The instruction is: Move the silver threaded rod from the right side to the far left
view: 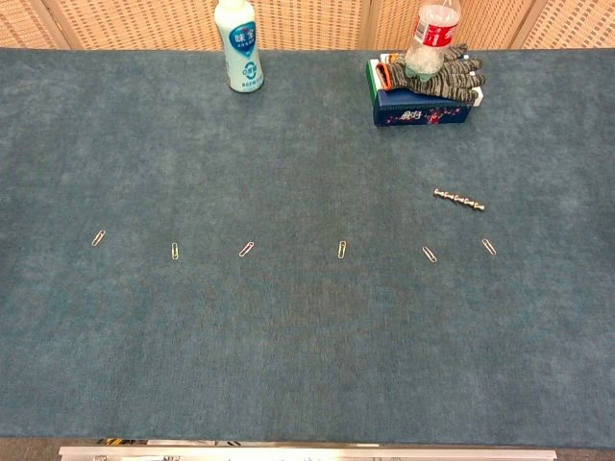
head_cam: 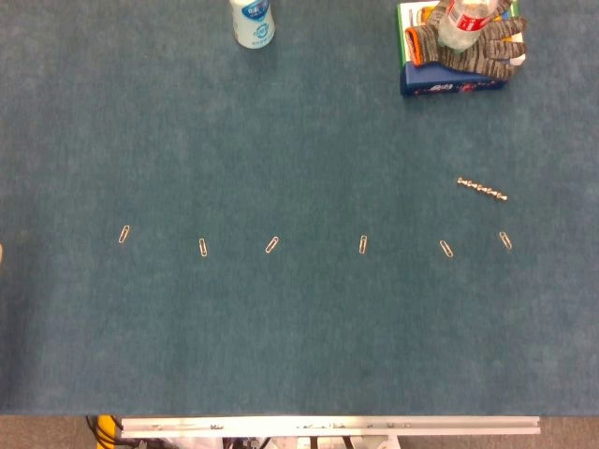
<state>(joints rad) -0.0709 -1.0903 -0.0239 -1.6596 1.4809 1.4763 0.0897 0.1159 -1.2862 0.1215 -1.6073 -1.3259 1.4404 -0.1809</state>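
Rod (head_cam: 483,191) lies untouched near the surface's right edge; neither hand shows, state unknowable; reach comes next.

Silver threaded rod (head_cam: 483,191) (view: 458,200), flat and slightly slanted on the blue cloth's right side, untouched.

The silver threaded rod (head_cam: 482,190) lies at the right of the blue table (head_cam: 299,327), above a row of paperclips (head_cam: 363,244).
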